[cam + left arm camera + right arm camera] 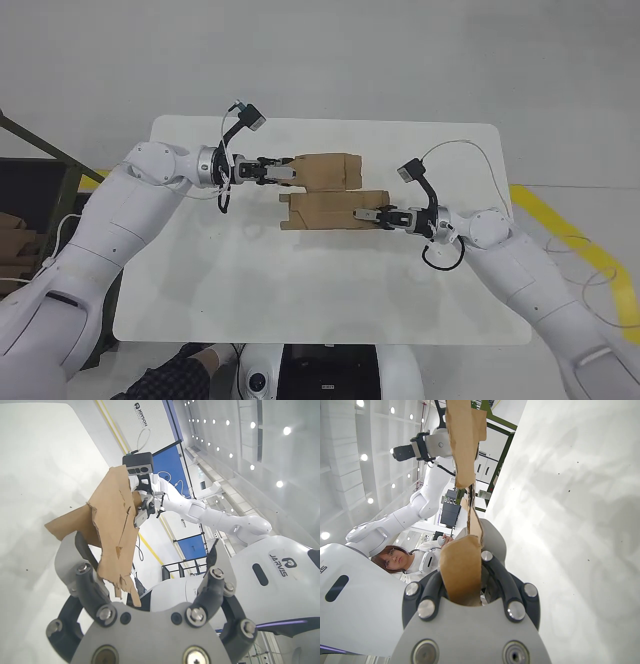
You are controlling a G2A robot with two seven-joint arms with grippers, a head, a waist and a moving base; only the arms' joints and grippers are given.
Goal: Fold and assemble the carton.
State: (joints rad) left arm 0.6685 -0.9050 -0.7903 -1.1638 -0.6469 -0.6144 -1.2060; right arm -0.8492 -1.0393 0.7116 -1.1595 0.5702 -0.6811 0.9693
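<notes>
One brown carton [325, 205] is held over the white table [300, 290], its long axis running from arm to arm between two grippers. The end of its near panel is pinched in the closed right gripper [362, 213]. The far panel's edge lies loose inside the widely spread left gripper [147, 542].

Right gripper [475, 541] gripping the carton [467, 437]
A ragged brown cardboard flap sits between its fingers and the carton extends away edge-on. The white tabletop [570, 500] lies alongside, and the left arm [427, 500] is beyond the carton.
</notes>
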